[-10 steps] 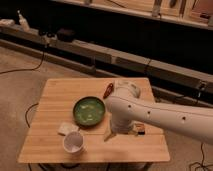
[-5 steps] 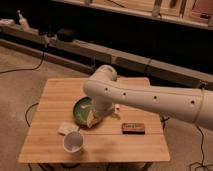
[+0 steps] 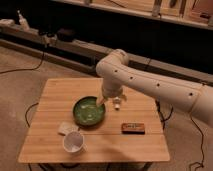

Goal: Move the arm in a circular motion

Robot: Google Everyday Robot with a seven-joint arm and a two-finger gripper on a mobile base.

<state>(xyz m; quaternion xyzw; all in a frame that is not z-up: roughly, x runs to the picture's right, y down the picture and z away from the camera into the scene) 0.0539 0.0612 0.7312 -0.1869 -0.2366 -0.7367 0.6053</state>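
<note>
Since half a second earlier, you swung the arm (image 3: 150, 82) up and back, its elbow now over the table's (image 3: 50, 117) far edge. Your gripper (image 3: 111, 100) hung just beyond the green bowl (image 3: 90, 111). A white cup (image 3: 74, 142) and a dark bar (image 3: 133, 128) stayed put.
</note>
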